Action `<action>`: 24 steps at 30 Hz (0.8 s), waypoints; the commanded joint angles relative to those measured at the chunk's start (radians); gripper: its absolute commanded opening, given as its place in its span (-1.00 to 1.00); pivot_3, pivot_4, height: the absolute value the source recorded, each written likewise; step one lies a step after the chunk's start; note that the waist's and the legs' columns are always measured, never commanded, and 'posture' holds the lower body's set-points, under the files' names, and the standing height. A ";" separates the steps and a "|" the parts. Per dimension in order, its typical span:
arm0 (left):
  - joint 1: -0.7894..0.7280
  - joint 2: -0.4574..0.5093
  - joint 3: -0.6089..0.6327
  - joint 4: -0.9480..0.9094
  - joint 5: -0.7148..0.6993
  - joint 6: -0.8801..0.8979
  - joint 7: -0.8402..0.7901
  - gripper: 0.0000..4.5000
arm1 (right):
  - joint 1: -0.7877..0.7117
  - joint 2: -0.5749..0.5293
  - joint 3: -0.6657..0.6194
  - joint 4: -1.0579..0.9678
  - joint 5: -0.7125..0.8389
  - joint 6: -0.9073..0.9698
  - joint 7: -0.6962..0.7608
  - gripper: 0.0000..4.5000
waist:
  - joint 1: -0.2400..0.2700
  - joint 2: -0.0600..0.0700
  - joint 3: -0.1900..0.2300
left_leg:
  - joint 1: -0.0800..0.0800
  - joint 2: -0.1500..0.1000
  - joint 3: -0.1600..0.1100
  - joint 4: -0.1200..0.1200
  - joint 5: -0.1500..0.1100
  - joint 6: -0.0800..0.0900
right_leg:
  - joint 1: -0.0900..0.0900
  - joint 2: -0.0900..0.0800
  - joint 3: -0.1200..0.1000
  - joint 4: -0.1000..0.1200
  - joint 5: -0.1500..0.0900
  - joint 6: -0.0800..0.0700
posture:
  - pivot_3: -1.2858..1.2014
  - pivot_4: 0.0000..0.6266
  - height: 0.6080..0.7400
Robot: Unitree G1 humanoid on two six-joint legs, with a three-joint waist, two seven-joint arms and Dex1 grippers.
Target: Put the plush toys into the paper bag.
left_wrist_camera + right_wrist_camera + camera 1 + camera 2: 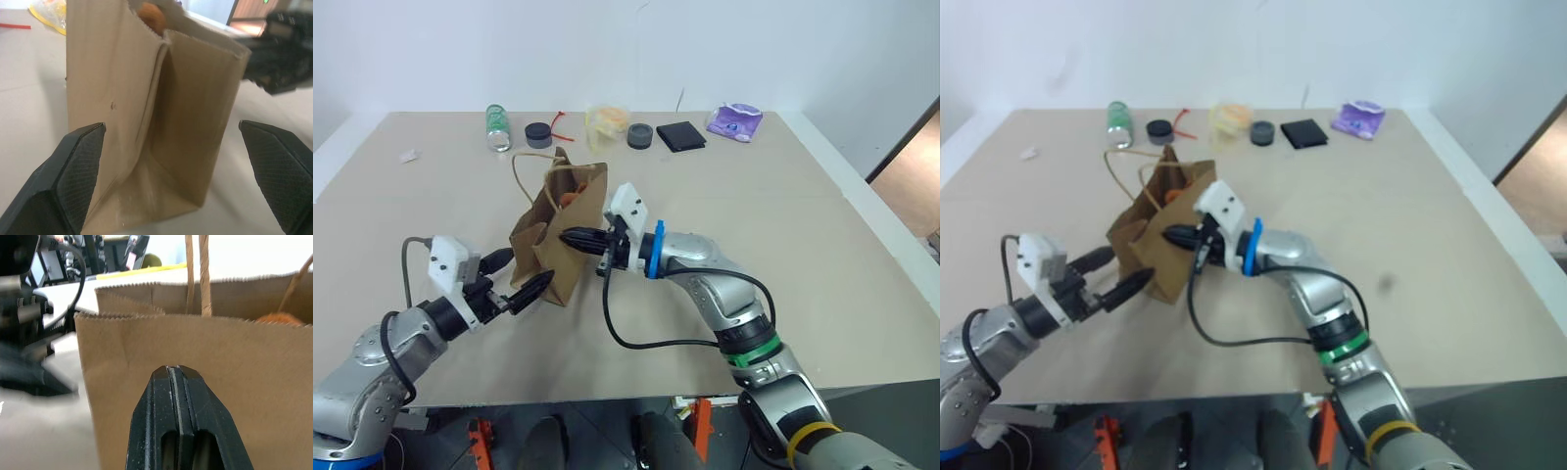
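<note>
Paper bag (558, 235): standing upright near the middle of the table (822, 274), mouth open to the top, twisted loop handles (530, 166) sticking up.
Plush toy (574, 194): orange-brown fuzz peeking over the bag's rim, already inside; same patch visible at the rim in both wrist views. Second toy: cannot tell, perhaps deeper in the bag.
Right gripper (570, 238): fingers pressed tight together, empty, tip right against the bag's near wall at mid height; touching or just short of it, hard to call.
Left gripper (522, 279): jaws spread wide, nothing between them yet, lined up on the bag's lower corner, one finger (78, 161) to each side of the folded gusset.
Step in hand: by the look of it, loading mostly done; now steadying or squaring up the bag, not fetching.
Next move calls for: a gentle close of the left jaws on the paper edge, or a clean retreat of both arms; thin paper, light bag, so any shove from the right tip likely to tip it.
Back row: green-capped clear bottle (498, 125), two dark round lids (538, 134), yellowish clear-wrapped item (607, 119), black wallet-like pad (680, 136), purple pouch (735, 120), all well apart from the bag.
</note>
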State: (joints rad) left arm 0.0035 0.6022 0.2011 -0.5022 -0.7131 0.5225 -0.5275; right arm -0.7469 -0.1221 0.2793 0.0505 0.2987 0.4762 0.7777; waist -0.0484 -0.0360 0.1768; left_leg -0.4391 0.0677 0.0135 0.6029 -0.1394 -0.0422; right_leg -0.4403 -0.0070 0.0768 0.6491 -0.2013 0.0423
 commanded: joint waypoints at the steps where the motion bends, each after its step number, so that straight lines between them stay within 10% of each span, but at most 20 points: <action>1: -0.046 -0.032 -0.021 0.019 0.054 -0.038 0.019 1.00 | -0.028 0.031 0.009 -0.007 -0.009 -0.026 -0.010 -0.98 | 0.000 0.000 0.000 | 0.000 0.000 0.000 0.000 0.000 0.000 | 0.000 0.000 0.000 0.000 0.000 0.000 | 0.03 -0.52 1.00; 10: -0.107 -0.126 -0.058 0.081 0.143 -0.061 0.059 1.00 | -0.007 0.037 0.000 -0.050 -0.008 -0.006 0.001 -0.98 | 0.000 0.000 0.000 | 0.000 0.000 0.000 0.000 0.000 0.000 | 0.000 0.000 0.000 0.000 0.000 0.000 | 0.03 -0.52 1.00; 19: -0.139 -0.166 -0.038 0.100 0.126 -0.059 0.049 -0.88 | 0.039 -0.055 -0.056 -0.142 0.057 0.053 0.050 -1.00 | 0.000 -0.001 0.000 | -0.001 0.000 0.000 0.000 0.000 0.000 | 0.000 0.000 0.000 0.000 0.000 0.000 | 0.03 -0.52 1.00; 24: -0.151 -0.158 -0.027 0.100 0.088 -0.050 0.009 -0.99 | 0.046 -0.262 -0.228 -0.236 0.303 0.269 0.204 -0.86 | 0.003 -0.001 0.000 | -0.001 0.000 0.000 0.000 0.000 0.000 | 0.000 0.000 0.000 0.000 0.000 0.001 | 0.03 -0.52 1.00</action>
State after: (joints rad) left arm -0.1335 0.4394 0.1526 -0.3762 -0.5961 0.4803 -0.4935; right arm -0.6820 -0.3247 0.1576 -0.1193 0.4840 0.6610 0.9119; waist -0.0453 -0.0368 0.1769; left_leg -0.4407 0.0673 0.0132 0.6032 -0.1394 -0.0421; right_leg -0.4398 -0.0076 0.0768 0.6488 -0.2016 0.0429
